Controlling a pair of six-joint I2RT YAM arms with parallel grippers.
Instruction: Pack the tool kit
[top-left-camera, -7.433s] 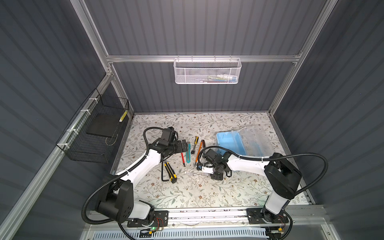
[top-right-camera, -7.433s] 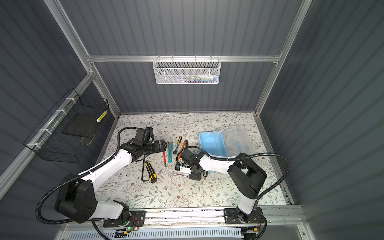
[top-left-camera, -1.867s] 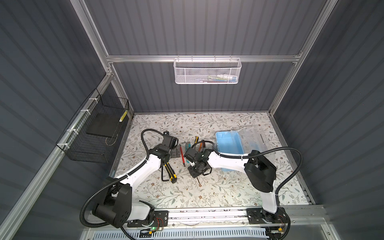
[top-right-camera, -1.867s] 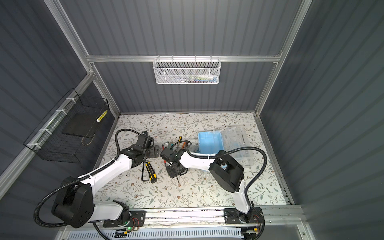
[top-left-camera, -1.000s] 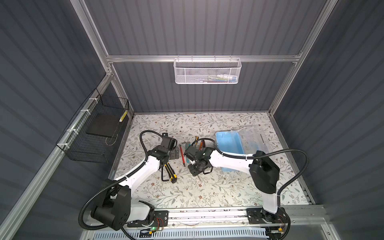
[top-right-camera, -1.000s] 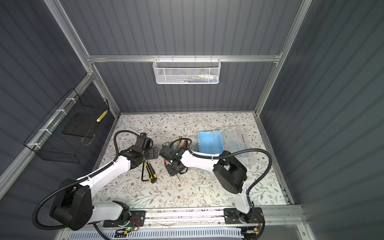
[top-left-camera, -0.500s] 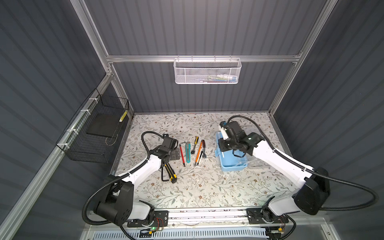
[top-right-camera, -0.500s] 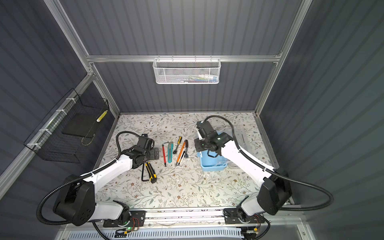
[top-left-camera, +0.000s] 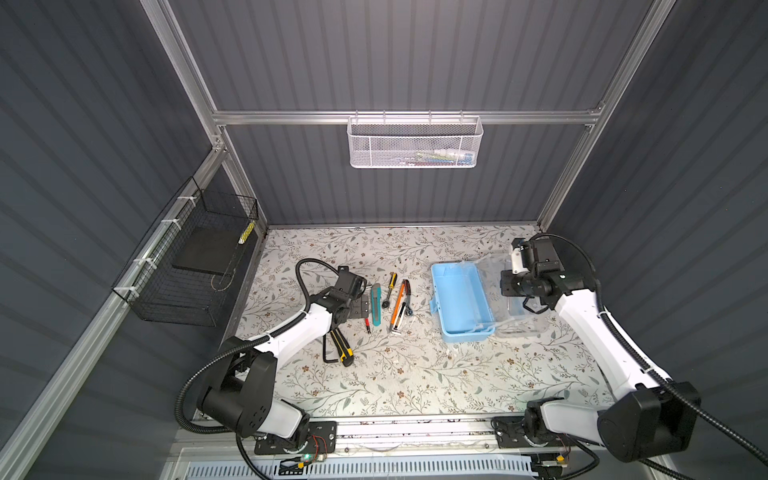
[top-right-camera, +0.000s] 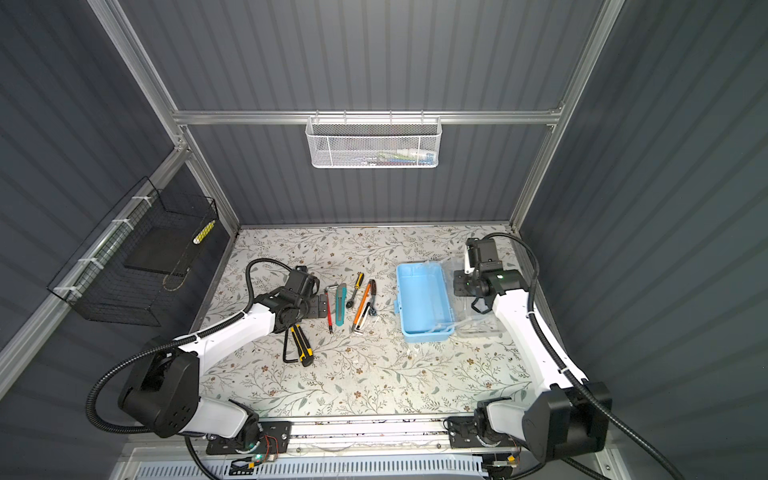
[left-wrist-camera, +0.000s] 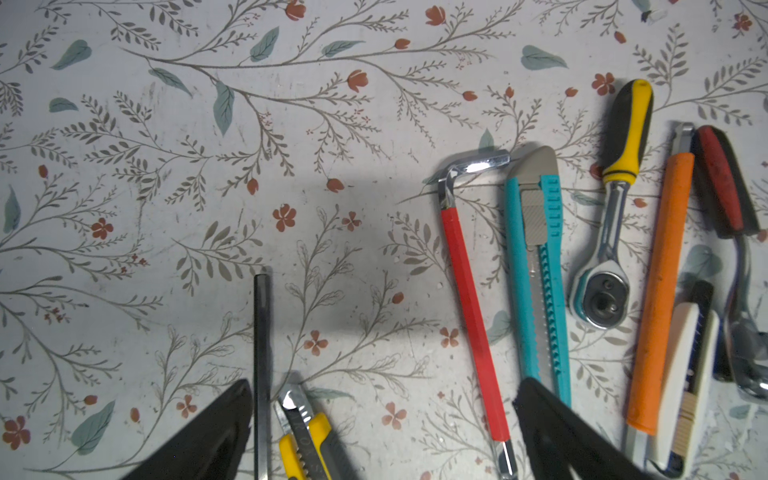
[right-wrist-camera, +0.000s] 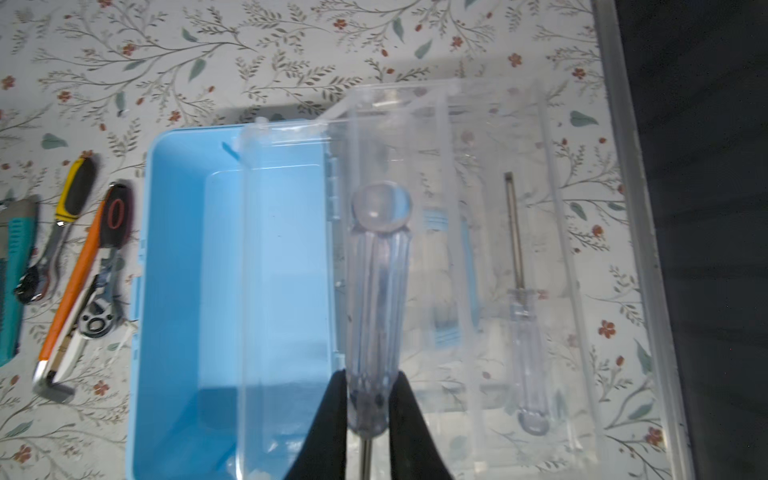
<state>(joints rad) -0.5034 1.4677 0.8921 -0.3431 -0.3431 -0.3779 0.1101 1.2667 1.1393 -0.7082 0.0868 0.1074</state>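
Grey ribbed panels (top-left-camera: 415, 62) close the room in on three sides, with silver aluminium rails (top-left-camera: 407, 117) at the corners and across the back. A white mesh basket (top-left-camera: 415, 143) hangs from the back rail, upper centre in both top views. A black wire basket (top-left-camera: 187, 270) is fixed to the wall at mid left. Below me lies a pale sheet (top-left-camera: 395, 374) printed with twigs, leaves and small red flowers, and the wrist views show it scuffed.

The light blue box (top-left-camera: 461, 303) sits right of centre in both top views. Its clear lid (top-left-camera: 515, 324) is folded open beside it toward the right wall, and a thin clear screwdriver (right-wrist-camera: 525, 332) lies in the lid. My right gripper (right-wrist-camera: 370, 376) hangs above the open lid, fingers narrowed onto a thick clear screwdriver (right-wrist-camera: 376, 291).

My left gripper (left-wrist-camera: 384, 390) hovers low at centre left with its fingers wide. A black hex key (left-wrist-camera: 262, 353) and a yellow utility knife (left-wrist-camera: 307, 436) show just beside one finger, and a red hex key (left-wrist-camera: 469, 311) beside the other. A teal utility knife (top-left-camera: 376, 303), a yellow-handled ratchet (top-left-camera: 388, 291) and an orange-handled tool (top-left-camera: 400, 301) lie in a row on the sheet between that gripper and the box
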